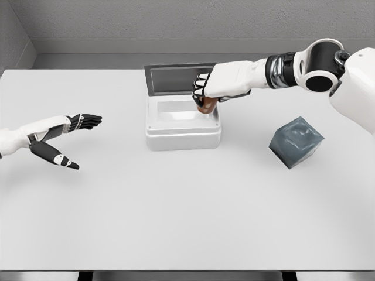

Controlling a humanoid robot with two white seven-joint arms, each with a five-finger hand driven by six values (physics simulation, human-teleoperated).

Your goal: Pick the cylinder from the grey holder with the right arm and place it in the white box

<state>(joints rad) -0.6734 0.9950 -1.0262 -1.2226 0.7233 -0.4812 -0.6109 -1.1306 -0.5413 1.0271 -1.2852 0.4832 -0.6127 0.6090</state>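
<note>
Right hand (206, 88): I see it clamped on the brown cylinder (206, 106), upper centre, over the white box (183, 133)
Grey holder (296, 141): right of centre, tilted on the table (176, 216)
Left hand (69, 133): fingers spread, holding nothing, at left edge

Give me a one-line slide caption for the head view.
Right hand holds the brown cylinder over the open white box; grey holder sits empty.
</note>
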